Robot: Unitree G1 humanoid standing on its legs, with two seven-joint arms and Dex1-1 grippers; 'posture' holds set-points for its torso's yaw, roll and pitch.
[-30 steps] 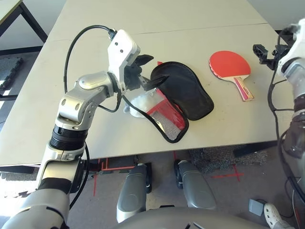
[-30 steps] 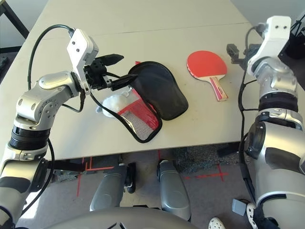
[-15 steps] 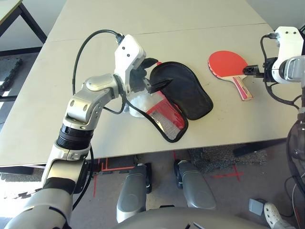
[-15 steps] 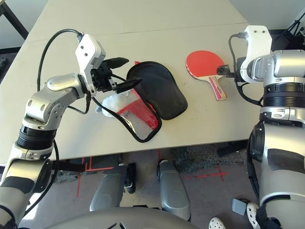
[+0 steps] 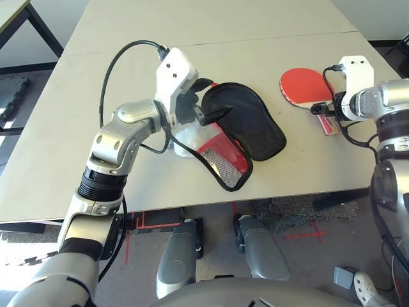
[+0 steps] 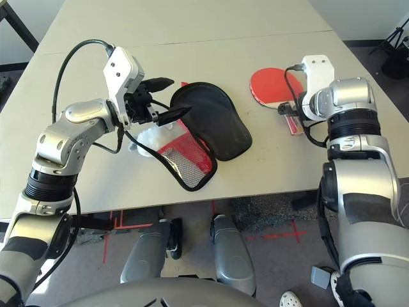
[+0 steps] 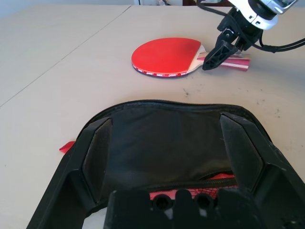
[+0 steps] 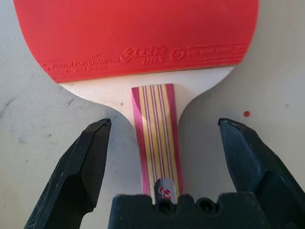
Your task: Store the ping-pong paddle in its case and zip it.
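Where right gripper (image 8: 161,131) fingers straddle the handle apart, paddle (image 8: 138,36) reads "FOR CHAMPION", left gripper (image 5: 211,101) fingers apart

Smooth red rubber paddle (image 8: 138,33) with wooden handle; black cloth-lined case (image 7: 162,148).

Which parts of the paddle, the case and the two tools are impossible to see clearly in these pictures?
- Ping-pong paddle: right wrist view, blade cut off by the edge; handle end hidden behind the right tool.
- Same handle: left eye view, covered by the right arm.
- Pompom: left eye view, partly hidden by the left tool and the case.
- Case: left wrist view, near part hidden by the tool's base.
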